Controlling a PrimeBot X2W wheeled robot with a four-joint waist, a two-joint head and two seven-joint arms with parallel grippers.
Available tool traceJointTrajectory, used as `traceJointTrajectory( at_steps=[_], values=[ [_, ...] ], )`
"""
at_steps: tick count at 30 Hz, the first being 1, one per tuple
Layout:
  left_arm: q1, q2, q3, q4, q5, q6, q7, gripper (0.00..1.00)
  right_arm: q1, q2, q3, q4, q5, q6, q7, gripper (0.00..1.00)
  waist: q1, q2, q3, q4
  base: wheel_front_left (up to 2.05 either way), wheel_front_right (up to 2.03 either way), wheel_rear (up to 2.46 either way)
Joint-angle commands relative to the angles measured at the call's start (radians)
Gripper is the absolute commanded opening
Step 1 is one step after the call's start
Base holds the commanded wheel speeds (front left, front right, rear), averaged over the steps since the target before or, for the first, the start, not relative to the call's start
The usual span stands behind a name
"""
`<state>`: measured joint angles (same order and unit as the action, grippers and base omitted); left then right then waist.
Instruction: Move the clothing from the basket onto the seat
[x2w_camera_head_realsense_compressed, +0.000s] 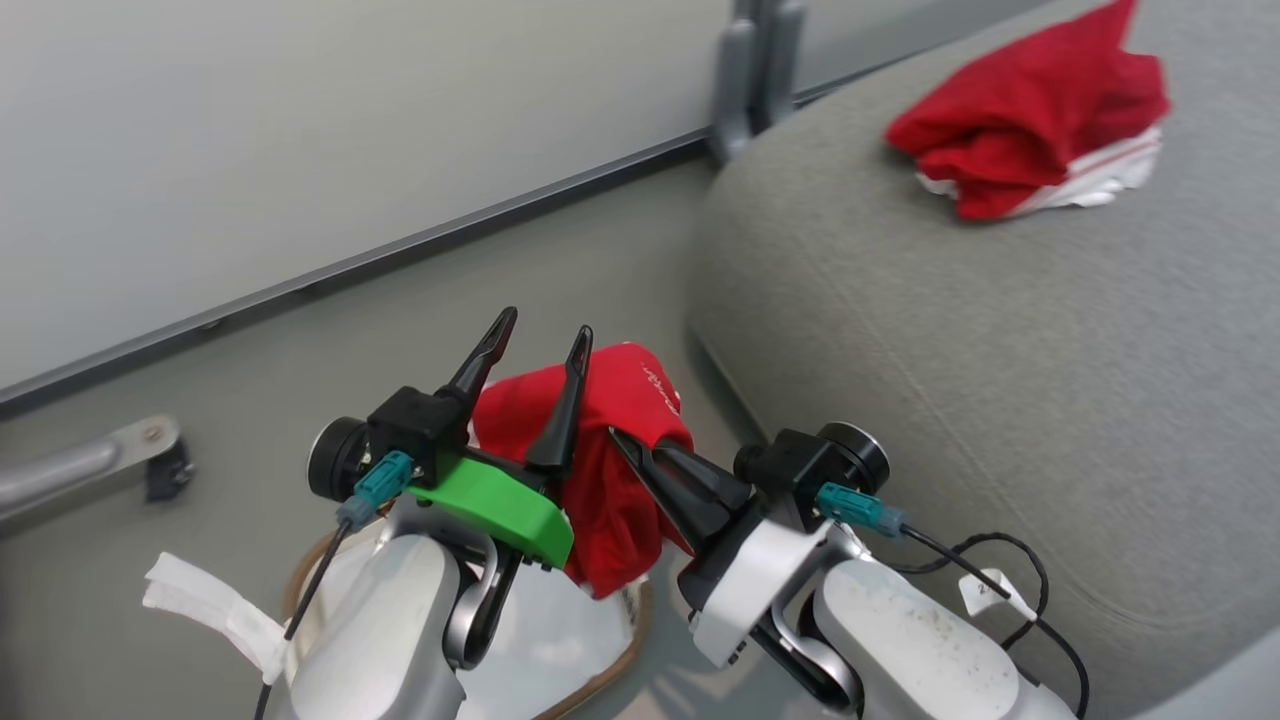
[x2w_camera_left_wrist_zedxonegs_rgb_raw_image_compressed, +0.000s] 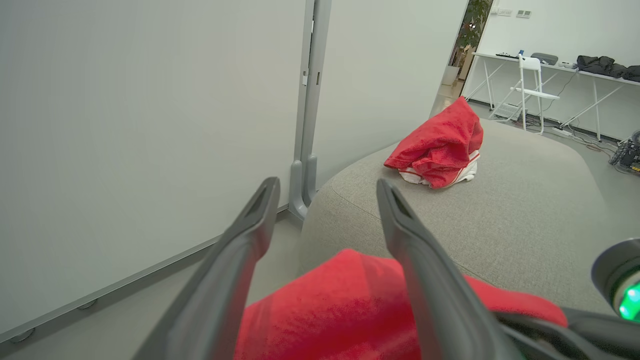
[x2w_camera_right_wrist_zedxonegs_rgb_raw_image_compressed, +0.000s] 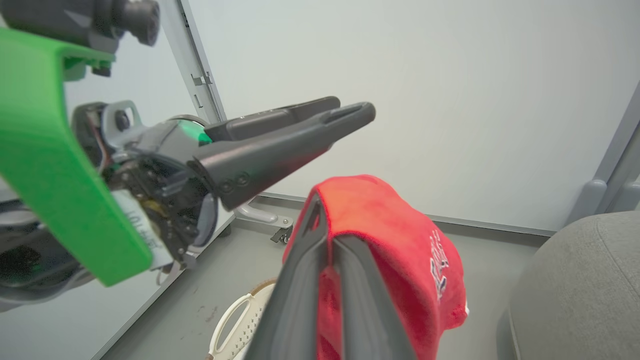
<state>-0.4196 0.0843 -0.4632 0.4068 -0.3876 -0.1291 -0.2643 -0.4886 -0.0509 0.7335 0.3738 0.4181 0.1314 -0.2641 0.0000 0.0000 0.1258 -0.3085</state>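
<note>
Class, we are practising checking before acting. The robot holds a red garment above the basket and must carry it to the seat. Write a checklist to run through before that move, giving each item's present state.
1. Grip: right gripper shut on the red garment: ok.
2. Other arm: left gripper open: ok.
3. Cloth contact: is the left gripper free of the red garment? Cannot tell, as one finger crosses it in the head view.
4. Lift: hanging end clear of the basket: cannot tell.
5. Landing spot: bare room on the seat beside the other garment: ok.
</note>
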Motion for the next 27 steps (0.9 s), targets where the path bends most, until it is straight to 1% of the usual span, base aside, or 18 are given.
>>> traceJointTrajectory(
  at_steps=[1, 2, 4, 12, 15, 18, 22, 27],
  values=[
    [0.017, 0.007, 0.004, 0.002, 0.003, -0.003, 0.000, 1.00, 0.019, -0.002, -0.001, -0.010, -0.004, -0.001, 0.000, 0.00, 0.0000, 0.0000, -0.016, -0.200, 0.00, 0.00, 0.00],
    [0.019, 0.006, -0.002, 0.004, 0.006, -0.003, 0.000, 1.00, 0.028, -0.002, -0.013, -0.015, -0.008, -0.001, 0.000, 0.00, 0.0000, 0.0000, -0.016, -0.220, 0.00, 0.00, 0.00],
    [0.003, -0.001, -0.024, 0.007, 0.003, -0.003, 0.000, 1.00, 0.044, -0.002, -0.055, -0.032, -0.026, -0.001, 0.000, 0.00, 0.0000, 0.0000, -0.003, -0.231, 0.00, 0.00, 0.00],
    [-0.052, -0.005, -0.115, 0.041, -0.032, -0.003, 0.000, 1.00, 0.112, 0.000, -0.179, -0.081, -0.119, -0.001, 0.000, 0.00, 0.0000, 0.0000, 0.032, -0.249, 0.00, 0.00, 0.00],
    [-0.063, 0.000, -0.134, 0.047, -0.041, -0.003, 0.000, 1.00, 0.102, 0.000, -0.219, -0.099, -0.154, -0.001, 0.000, 0.00, 0.0000, 0.0000, 0.045, -0.251, 0.02, 0.02, 0.02],
    [-0.071, 0.012, -0.142, 0.043, -0.044, -0.003, 0.000, 1.00, 0.052, -0.002, -0.274, -0.113, -0.211, -0.001, 0.000, 0.00, 0.0000, 0.0000, 0.065, -0.252, 0.01, 0.01, 0.01],
    [-0.074, 0.027, -0.145, 0.032, -0.046, -0.003, 0.000, 1.00, -0.050, -0.053, -0.364, -0.153, -0.265, -0.001, 0.000, 0.00, 0.0000, 0.0000, 0.102, -0.253, 0.00, 0.00, 0.00],
    [-0.074, 0.062, -0.134, 0.007, -0.030, -0.003, 0.000, 1.00, -0.240, -0.168, -0.439, -0.163, -0.308, -0.001, 0.000, 0.00, 0.0000, 0.0000, 0.162, -0.252, 0.00, 0.00, 0.00]
  ],
)
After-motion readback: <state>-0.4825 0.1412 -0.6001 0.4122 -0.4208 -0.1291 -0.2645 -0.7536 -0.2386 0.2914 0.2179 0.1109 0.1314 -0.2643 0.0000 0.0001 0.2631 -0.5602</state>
